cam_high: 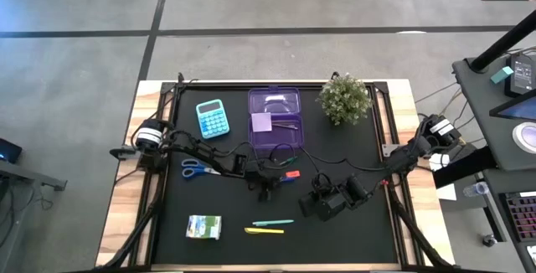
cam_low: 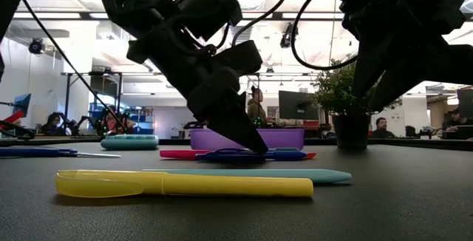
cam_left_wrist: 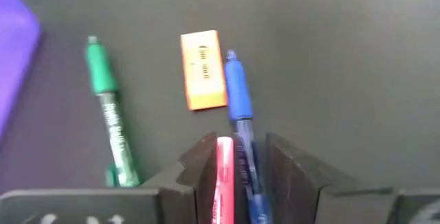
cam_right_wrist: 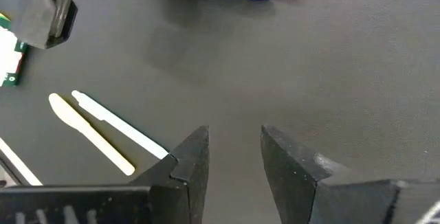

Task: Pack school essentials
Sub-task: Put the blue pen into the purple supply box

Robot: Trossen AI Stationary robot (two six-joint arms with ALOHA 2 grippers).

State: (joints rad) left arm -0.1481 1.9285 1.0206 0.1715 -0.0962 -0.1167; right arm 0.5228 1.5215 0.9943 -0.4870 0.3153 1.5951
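While right gripper (cam_right_wrist: 234, 157) waits released, left gripper (cam_left_wrist: 237, 161) fingers straddle pink pen (cam_left_wrist: 224, 179), blue pen (cam_left_wrist: 238, 97); orange eraser (cam_left_wrist: 203, 69) beside.

Calculator (cam_high: 213, 119) left of box (cam_high: 274, 111), plant (cam_high: 345, 98) right.

A black mat on a wooden table (cam_high: 119, 198) fills the middle of the high view. Along its upper part lie a teal calculator (cam_high: 213, 118), a purple box (cam_high: 274, 111) and a potted plant (cam_high: 345, 99); blue scissors (cam_high: 196, 169) lie at the left. Lower down lie a green-and-white packet (cam_high: 203, 227), a teal pen (cam_high: 274, 222) and a yellow marker (cam_high: 264, 231).
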